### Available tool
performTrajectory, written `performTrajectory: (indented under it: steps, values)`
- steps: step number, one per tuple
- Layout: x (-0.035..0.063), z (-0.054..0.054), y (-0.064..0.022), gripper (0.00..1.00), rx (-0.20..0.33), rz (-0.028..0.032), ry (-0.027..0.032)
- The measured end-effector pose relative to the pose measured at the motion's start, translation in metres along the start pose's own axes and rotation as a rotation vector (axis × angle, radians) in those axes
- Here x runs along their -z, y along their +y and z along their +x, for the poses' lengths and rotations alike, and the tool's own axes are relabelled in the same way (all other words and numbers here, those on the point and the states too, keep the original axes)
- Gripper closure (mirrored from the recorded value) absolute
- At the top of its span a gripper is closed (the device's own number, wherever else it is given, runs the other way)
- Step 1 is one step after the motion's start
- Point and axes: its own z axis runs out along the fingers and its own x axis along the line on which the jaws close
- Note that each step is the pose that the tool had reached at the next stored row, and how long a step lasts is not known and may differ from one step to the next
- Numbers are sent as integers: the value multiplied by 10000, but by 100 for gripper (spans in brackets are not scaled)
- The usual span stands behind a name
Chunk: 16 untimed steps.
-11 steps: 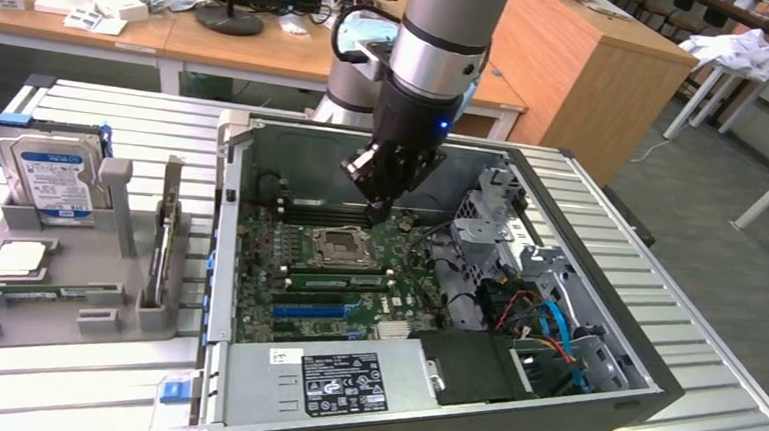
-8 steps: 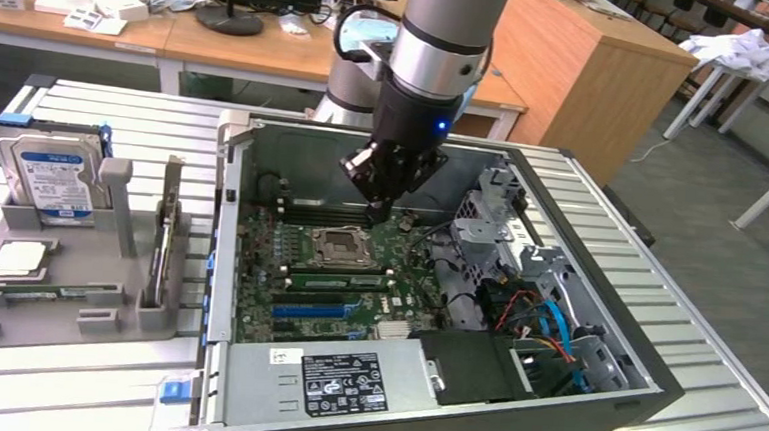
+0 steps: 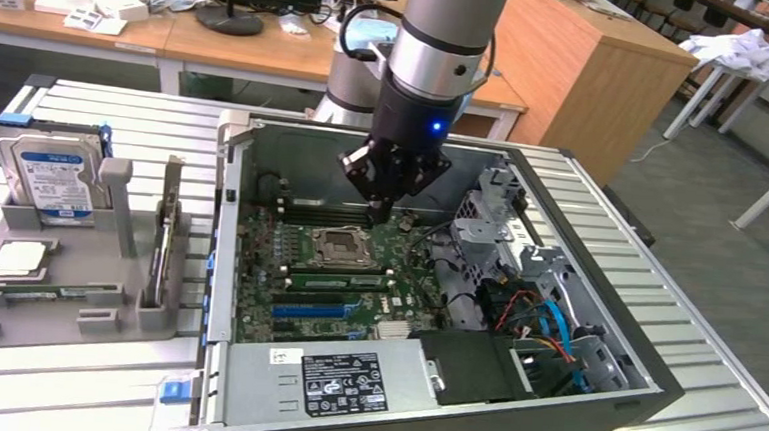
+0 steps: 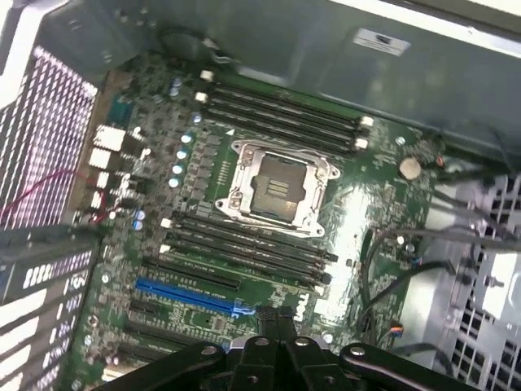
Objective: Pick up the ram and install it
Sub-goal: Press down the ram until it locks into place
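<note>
The end effector [image 3: 382, 213] hung closed and empty inside the open computer case [image 3: 641, 392], above the motherboard's memory slots [image 4: 281, 118]. The ram [image 3: 161, 252] stood untouched in the grey holder [image 3: 58, 311] at the bench's edge, so nothing was installed.

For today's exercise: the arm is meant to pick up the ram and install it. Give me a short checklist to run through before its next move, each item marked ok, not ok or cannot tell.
1. Gripper position: inside the open computer case, above the motherboard. Ok.
2. Fingers: shut. Ok.
3. Ram held in the gripper: nothing visible between the fingertips in either view. Not ok.
4. Black memory slots beside the CPU socket: they look empty in the wrist view. Ok.
5. Where the ram is: a green stick lies near the socket in the exterior view; whether it is the ram, cannot tell.
</note>
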Motion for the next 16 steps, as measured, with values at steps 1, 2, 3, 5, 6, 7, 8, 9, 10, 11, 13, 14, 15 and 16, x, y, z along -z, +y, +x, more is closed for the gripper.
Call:
performTrajectory:
  steps: [1,2,3,5,6,7,8,9,10,11,13,14,15,16]
  values:
    - [-1,0,0,89,-178,5,-7]
    - [-2,0,0,89,-359,9,-14]
    - [-3,0,0,89,-496,12,-18]
    - [-3,0,0,89,-508,13,-19]
    - [-3,0,0,89,-509,14,-20]
    - [-3,0,0,89,-509,14,-20]
    - [-3,0,0,89,-509,13,-20]
    - [-3,0,0,89,-509,13,-20]
    - [-4,0,0,89,-511,21,-19]
    - [-4,0,0,89,-527,23,-17]
    - [-3,3,0,89,-744,30,-20]
    - [-3,3,0,89,-876,33,-17]
    - [-2,3,0,89,-1012,35,-12]
    - [-3,3,0,89,-1136,35,-1]
